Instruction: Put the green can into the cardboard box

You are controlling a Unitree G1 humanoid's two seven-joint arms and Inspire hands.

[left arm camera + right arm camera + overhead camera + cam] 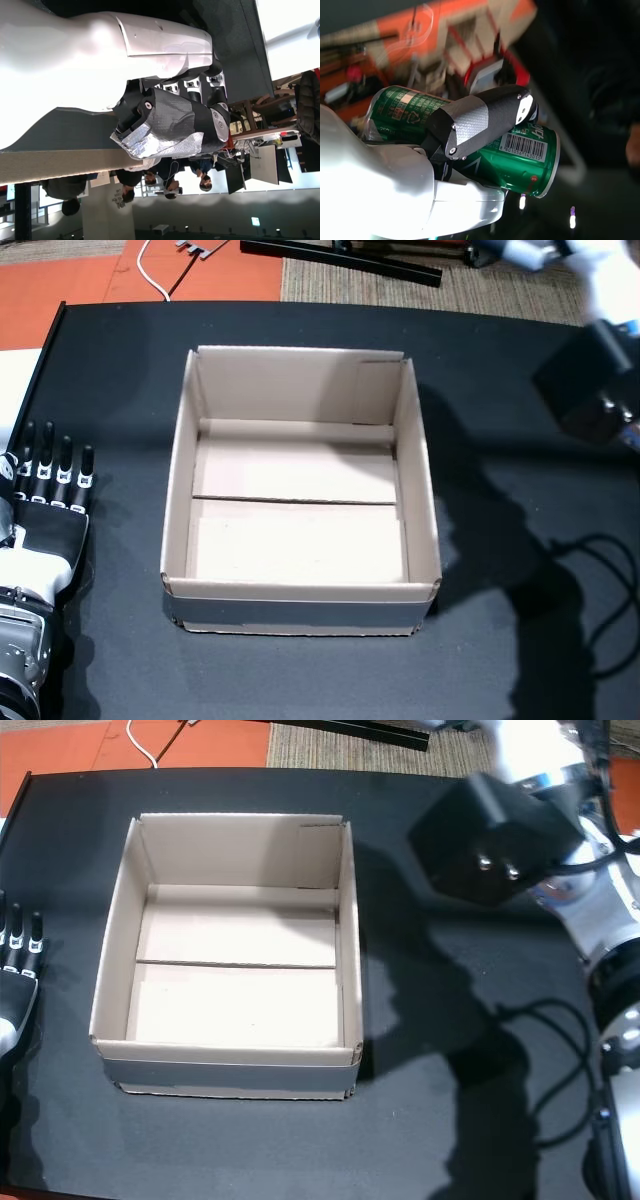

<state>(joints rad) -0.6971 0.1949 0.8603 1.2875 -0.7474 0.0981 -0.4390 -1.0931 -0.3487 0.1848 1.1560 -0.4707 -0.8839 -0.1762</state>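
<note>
The cardboard box [300,592] stands open and empty mid-table in both head views [230,1056]. In the right wrist view the green can [520,155] lies across my right hand [470,125], whose thumb is clamped over it. My right arm [600,280] is raised beyond the box's far right corner, with its black wrist camera block [495,835] below it. The can is hidden in both head views. My left hand [50,500] lies flat on the table left of the box, fingers straight and holding nothing [175,120].
The black table [500,440] ends in a front edge near me. A cable's shadow [600,570] loops on it at the right [540,1020]. Beyond the far edge are orange floor, a white cord [150,275] and a black bar [340,260].
</note>
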